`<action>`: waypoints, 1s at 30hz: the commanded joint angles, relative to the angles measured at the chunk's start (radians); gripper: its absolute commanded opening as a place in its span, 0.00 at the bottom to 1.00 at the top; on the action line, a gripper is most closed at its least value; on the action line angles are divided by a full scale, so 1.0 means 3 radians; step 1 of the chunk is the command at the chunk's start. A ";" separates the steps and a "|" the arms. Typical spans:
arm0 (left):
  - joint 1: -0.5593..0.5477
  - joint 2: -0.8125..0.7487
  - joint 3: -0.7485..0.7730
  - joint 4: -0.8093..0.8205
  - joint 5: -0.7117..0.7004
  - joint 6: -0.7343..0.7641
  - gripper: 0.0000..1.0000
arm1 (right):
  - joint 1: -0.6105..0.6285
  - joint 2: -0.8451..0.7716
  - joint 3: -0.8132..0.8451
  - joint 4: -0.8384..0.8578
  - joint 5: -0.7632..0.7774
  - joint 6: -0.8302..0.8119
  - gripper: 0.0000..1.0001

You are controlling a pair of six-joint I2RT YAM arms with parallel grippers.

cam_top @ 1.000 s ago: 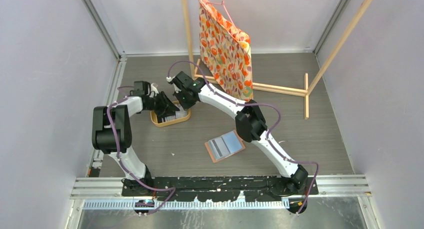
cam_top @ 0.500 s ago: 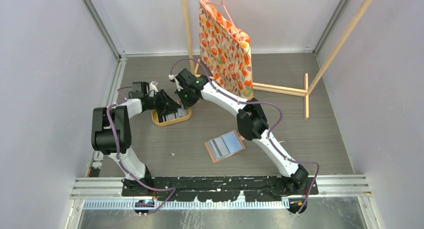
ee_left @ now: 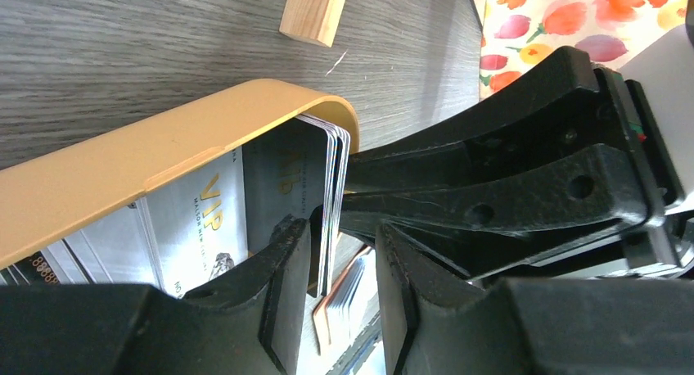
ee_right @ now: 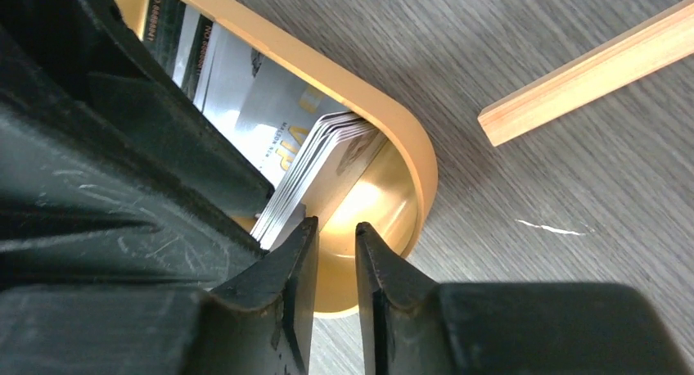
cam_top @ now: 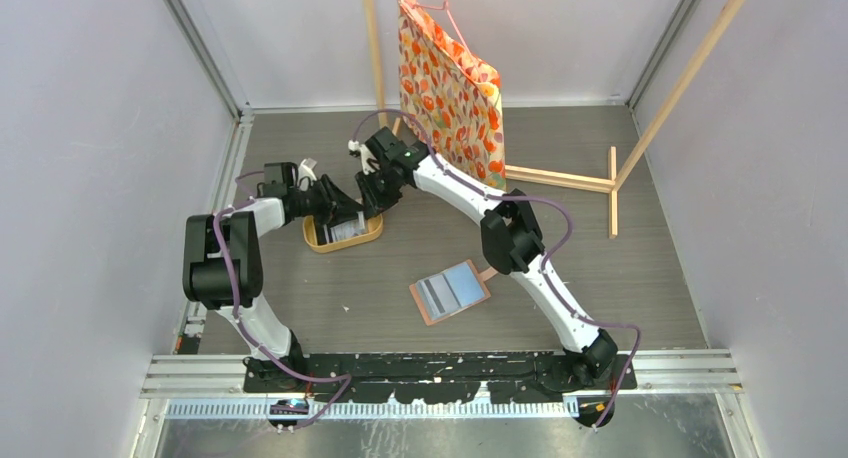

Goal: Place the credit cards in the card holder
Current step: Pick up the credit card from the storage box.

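Note:
Several credit cards (ee_left: 331,187) stand on edge as a stack in the oval yellow-rimmed tray (ee_left: 164,154), and more lie flat under them. My left gripper (ee_left: 340,230) straddles the stack's end. Its jaws are apart, with the cards against one finger and a gap to the other. My right gripper (ee_right: 335,228) hangs over the tray's rounded end (ee_right: 409,146) with its jaws slightly apart and nothing between them. The stack (ee_right: 319,158) is just beside its left finger. The card holder (cam_top: 450,291) lies open on the table with its grey-blue slots up, apart from both grippers (cam_top: 335,203) (cam_top: 372,200).
A flowered paper bag (cam_top: 450,98) hangs from a wooden frame (cam_top: 560,178) right behind the right arm. One wooden foot of the frame (ee_right: 589,72) lies close to the tray. Grey walls close in the table on three sides.
My right gripper has opened from shut and turned slightly, beside the stack of cards. The left gripper has stayed at the tray.

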 commanded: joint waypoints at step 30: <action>0.0046 0.0082 0.0133 -0.0415 -0.0221 0.0197 0.14 | -0.0180 -0.0252 -0.0265 0.0377 -0.0927 0.0389 0.46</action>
